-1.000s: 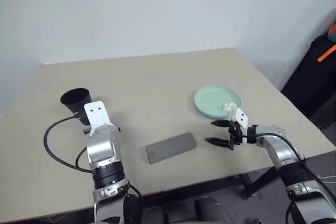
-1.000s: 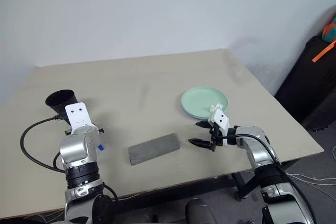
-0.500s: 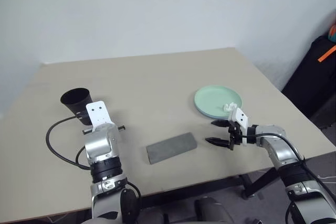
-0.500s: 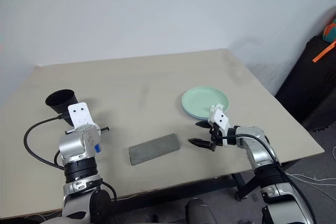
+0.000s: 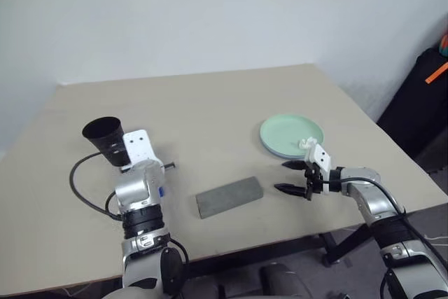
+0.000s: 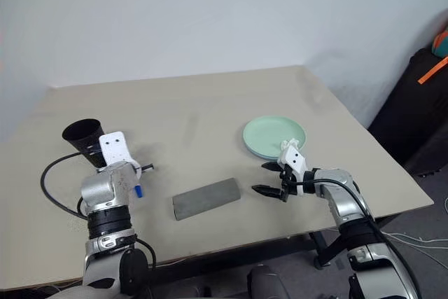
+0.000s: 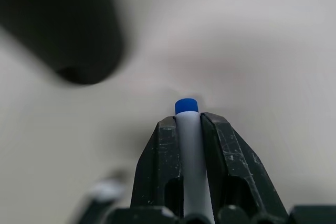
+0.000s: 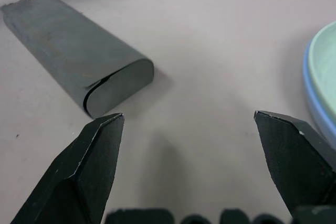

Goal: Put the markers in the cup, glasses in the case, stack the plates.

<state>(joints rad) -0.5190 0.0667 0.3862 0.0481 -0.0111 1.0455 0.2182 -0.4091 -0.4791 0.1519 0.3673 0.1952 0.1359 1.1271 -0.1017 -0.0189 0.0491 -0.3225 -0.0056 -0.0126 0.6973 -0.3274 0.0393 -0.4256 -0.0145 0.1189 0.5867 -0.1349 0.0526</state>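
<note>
My left gripper [image 7: 187,119] is shut on a pale marker [image 7: 190,150] with a blue end [image 6: 138,191]. It is beside the black cup [image 5: 103,138], a little nearer and to the right. A thin dark stick [image 5: 166,167] juts out at the wrist's right; I cannot tell whether it belongs to that marker. The grey case [image 5: 228,197] lies closed at mid-table. The mint green plate [image 5: 292,131] rests on the light blue one [image 8: 315,90]. My right gripper [image 5: 279,176] stands open between case and plates, holding nothing. The glasses are out of view.
A small crumpled white thing [image 5: 305,143] sits at the plates' near rim, just behind my right wrist. A black bag [image 5: 420,96] with an orange strap stands off the table's right side. The table's front edge runs close below the case.
My left gripper closed on the marker, then moved a little right and forward beside the cup. The right arm stayed still.
</note>
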